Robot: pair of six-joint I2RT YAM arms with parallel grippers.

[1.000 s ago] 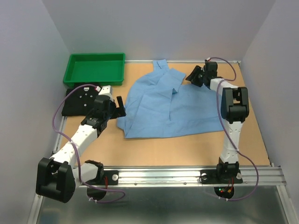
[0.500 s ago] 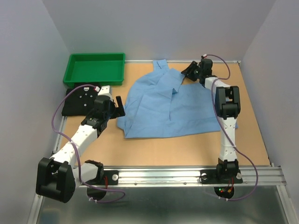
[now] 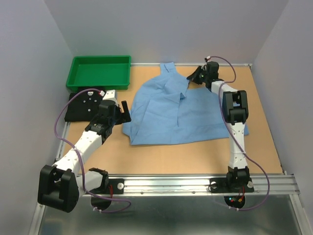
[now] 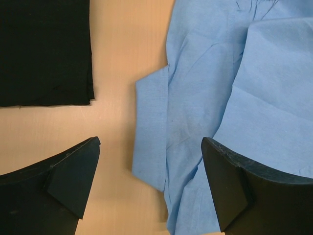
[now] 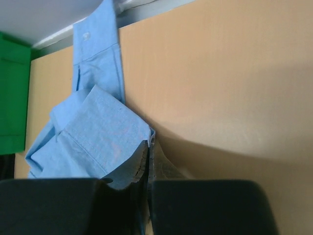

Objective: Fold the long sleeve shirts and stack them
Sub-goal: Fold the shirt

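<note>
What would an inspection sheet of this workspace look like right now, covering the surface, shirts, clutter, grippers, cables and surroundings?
Surface: table, a tan board.
Job's things: light blue shirt spread mid-table, partly folded; black shirt folded, at left in front of the tray.
Clutter: green tray at the far left corner; nothing else seen.
Grippers: left gripper open above the blue shirt's left edge; right gripper shut on a fold of the blue shirt at its far right.
Cables: purple cables loop off both arms.
Surroundings: grey walls on three sides; metal rail along the near edge.
</note>
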